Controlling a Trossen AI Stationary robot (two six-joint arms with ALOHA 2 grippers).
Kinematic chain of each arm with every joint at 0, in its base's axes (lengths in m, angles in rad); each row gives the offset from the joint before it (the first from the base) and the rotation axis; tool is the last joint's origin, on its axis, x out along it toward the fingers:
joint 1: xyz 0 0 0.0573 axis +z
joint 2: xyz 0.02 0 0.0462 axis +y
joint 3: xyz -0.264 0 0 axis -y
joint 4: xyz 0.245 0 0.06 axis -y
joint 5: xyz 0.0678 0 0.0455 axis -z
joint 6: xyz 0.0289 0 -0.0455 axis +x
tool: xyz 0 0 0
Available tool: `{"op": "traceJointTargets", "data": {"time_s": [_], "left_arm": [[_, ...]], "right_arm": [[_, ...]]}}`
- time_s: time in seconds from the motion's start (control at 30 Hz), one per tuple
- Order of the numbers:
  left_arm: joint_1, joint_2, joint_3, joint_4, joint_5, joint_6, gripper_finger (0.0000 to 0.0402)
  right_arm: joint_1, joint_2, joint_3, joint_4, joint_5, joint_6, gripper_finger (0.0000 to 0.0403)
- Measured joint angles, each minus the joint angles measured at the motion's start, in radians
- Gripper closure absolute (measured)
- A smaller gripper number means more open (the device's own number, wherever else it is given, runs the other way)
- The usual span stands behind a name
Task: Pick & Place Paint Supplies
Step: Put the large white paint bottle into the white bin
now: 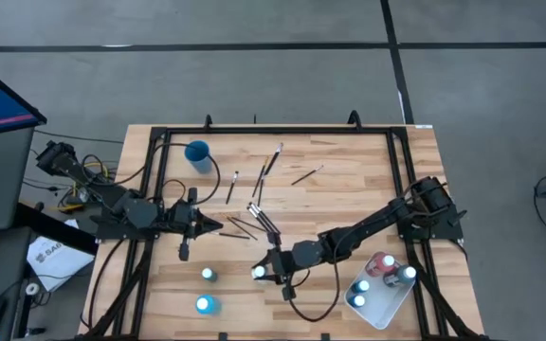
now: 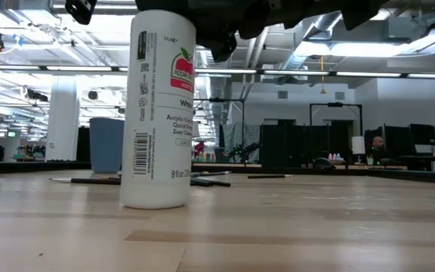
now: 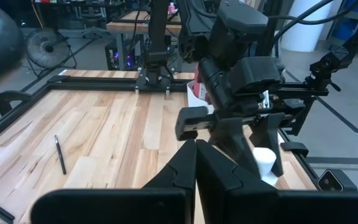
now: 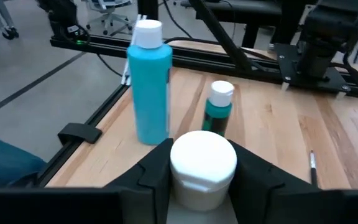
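White bottle [image 2: 158,106]: pale cap, white body with a red-apple label and barcode; upright on the table [image 1: 349,180], low centre of the high view.
Right gripper [image 1: 262,272]: fingers either side of the white bottle's cap [image 4: 202,163], touching it — pinching the bottle.
Left gripper [image 1: 218,226]: left of centre in the high view, fingers pressed together, holding nothing; the white bottle stands well apart from it, lower right.
Blue bottle [image 4: 150,81]: tall, upright, white cap; lower left in the high view.
Teal bottle [image 4: 218,109]: shorter, dark teal, pale flip cap, just beside the blue one.
Tray [image 1: 391,308]: lower right of the high view, holding several capped bottles — colours hard to tell beyond one reddish.
Brushes [image 1: 259,194]: thin dark handles scattered across the table's upper middle.
Cup [image 1: 197,153]: blue, upper left of the table.
Hidden: the white bottle's cap is cut off at the top of the low view; its label text is only partly readable.
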State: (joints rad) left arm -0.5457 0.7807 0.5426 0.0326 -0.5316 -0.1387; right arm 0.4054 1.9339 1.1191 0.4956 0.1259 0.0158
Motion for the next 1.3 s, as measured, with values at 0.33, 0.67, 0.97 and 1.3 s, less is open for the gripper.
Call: {"op": "traceJointTargets", "data": {"time_s": [0.33,0.67,0.97,1.3], "left_arm": [[0.000,0.000,0.000,0.000,0.000,0.000,0.0401],[0.000,0.000,0.000,0.000,0.001,0.000,0.0401],[0.000,0.000,0.000,0.000,0.004,0.002,0.0401],[0.000,0.000,0.000,0.001,0.003,0.002,0.0401]], "right_arm": [[0.041,-0.050,-0.002,-0.089,0.003,0.019,0.0292],[0.133,-0.241,-0.002,-0.275,0.004,0.043,0.0295],[0.264,-0.427,-0.002,-0.515,0.154,0.131,0.0288],[0.494,-0.577,-0.001,-0.784,0.515,0.317,0.0283]]}}
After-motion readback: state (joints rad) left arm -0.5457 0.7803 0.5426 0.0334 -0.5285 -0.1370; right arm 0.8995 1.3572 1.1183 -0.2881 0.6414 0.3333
